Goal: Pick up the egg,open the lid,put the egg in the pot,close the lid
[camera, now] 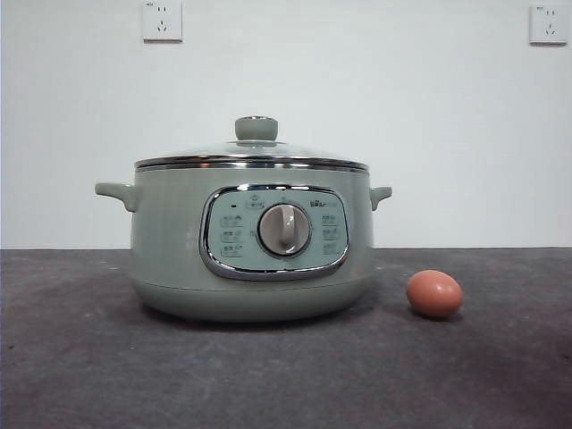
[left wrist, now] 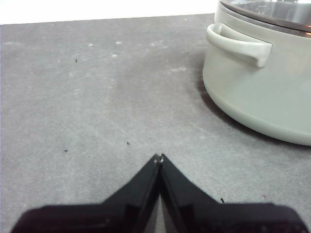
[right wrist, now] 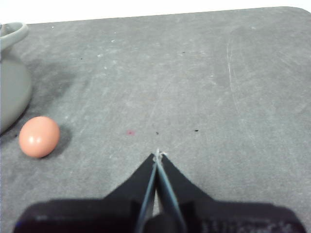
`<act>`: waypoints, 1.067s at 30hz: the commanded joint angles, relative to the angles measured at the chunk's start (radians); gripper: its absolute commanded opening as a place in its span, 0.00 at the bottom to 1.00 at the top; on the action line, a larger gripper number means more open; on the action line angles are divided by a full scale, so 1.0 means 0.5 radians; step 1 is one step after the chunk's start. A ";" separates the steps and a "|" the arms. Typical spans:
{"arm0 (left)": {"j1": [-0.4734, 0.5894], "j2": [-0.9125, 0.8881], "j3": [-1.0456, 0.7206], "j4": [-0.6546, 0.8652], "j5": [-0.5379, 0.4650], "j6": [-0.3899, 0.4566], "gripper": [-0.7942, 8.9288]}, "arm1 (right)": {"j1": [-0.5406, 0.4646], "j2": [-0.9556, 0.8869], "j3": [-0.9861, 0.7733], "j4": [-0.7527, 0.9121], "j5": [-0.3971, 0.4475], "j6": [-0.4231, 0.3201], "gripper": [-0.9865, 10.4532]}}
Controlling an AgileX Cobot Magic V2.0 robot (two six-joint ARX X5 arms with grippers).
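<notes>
The pale sage-green pot [camera: 179, 250] stands in the middle of the dark grey table, its control panel and grey dial facing the front view. The clear glass lid [camera: 255, 154] with its pale green knob sits closed on it. The reddish-brown egg [camera: 434, 293] lies on the table to the right of the pot, apart from it. My left gripper [left wrist: 159, 158] is shut and empty above the table, off the pot's [left wrist: 257, 92] side handle. My right gripper [right wrist: 158, 154] is shut and empty, with the egg [right wrist: 39, 136] off to one side beside the pot [right wrist: 12, 92].
Two white wall sockets [camera: 162, 21] [camera: 548, 24] sit high on the white wall behind the table. Neither arm shows in the front view. The table's far edge and rounded corner show in the right wrist view.
</notes>
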 commanded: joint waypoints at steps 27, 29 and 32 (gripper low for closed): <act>0.006 0.368 0.900 -0.426 0.268 -0.340 0.07 | -0.005 0.453 0.964 -0.252 -0.273 0.266 0.08; 0.006 0.440 1.021 -0.486 0.325 -0.336 0.08 | -0.005 0.563 1.116 -0.362 -0.316 0.188 0.08; 0.006 0.561 1.221 -0.618 0.409 -0.291 0.07 | -0.005 0.731 1.346 -0.574 -0.396 0.052 0.08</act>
